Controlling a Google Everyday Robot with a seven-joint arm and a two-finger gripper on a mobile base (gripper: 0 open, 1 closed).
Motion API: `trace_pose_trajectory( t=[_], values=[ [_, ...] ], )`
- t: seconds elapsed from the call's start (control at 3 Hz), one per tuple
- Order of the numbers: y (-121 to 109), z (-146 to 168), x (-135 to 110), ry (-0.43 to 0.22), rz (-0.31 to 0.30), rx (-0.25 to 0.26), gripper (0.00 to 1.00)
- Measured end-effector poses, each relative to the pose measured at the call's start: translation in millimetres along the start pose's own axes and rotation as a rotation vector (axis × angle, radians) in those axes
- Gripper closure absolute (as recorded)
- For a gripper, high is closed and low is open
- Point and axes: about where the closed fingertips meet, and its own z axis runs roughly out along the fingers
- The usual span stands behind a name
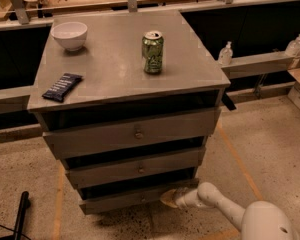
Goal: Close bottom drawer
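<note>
The grey cabinet (125, 71) has three drawers, all pulled out a little with dark gaps above them. The bottom drawer (125, 200) is the lowest, slimmest grey panel, just above the floor. My gripper (168, 198) is at the end of the white arm (215, 200) that comes in from the lower right. It rests against the right part of the bottom drawer's front panel. The drawer's knob is hard to make out near the gripper.
On the cabinet top stand a white bowl (69, 35), a green can (153, 52) and a dark snack bar (62, 87). A black pole (20, 215) lies on the speckled floor at lower left. Rails and benches run behind the cabinet.
</note>
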Motion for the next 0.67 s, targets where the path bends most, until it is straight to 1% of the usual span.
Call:
trace_pose_trajectory(
  t=[0.33, 0.67],
  values=[
    [-15.6, 19.9, -6.2, -0.032, -0.021, 0.016, 1.0],
    [-16.7, 21.5, -5.7, -0.039, -0.025, 0.019, 1.0]
  ],
)
